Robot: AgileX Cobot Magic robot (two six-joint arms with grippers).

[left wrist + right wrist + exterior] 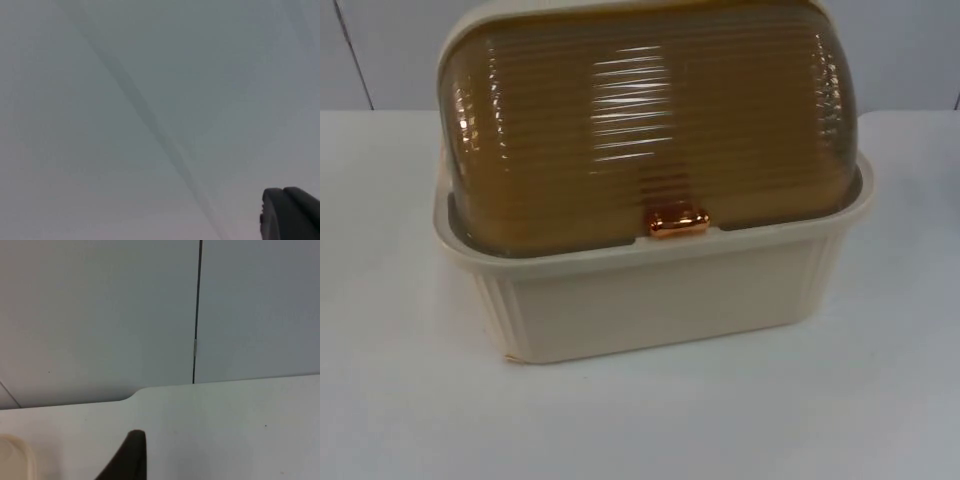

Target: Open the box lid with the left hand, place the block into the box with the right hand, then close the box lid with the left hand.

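Cream box [660, 290] sits mid tabletop [400, 400], amber ribbed lid [650, 120] fully down, copper handle [678, 222] at front rim facing out, handy for lifting. Opening not yet begun. Block not seen from here. Left pincer [290, 212] faces grey partition [150, 100], apparently waiting; grip state: cannot tell. Right pincer [127, 457] hangs low over tabletop near box corner [15, 455]; cannot tell its grip either.
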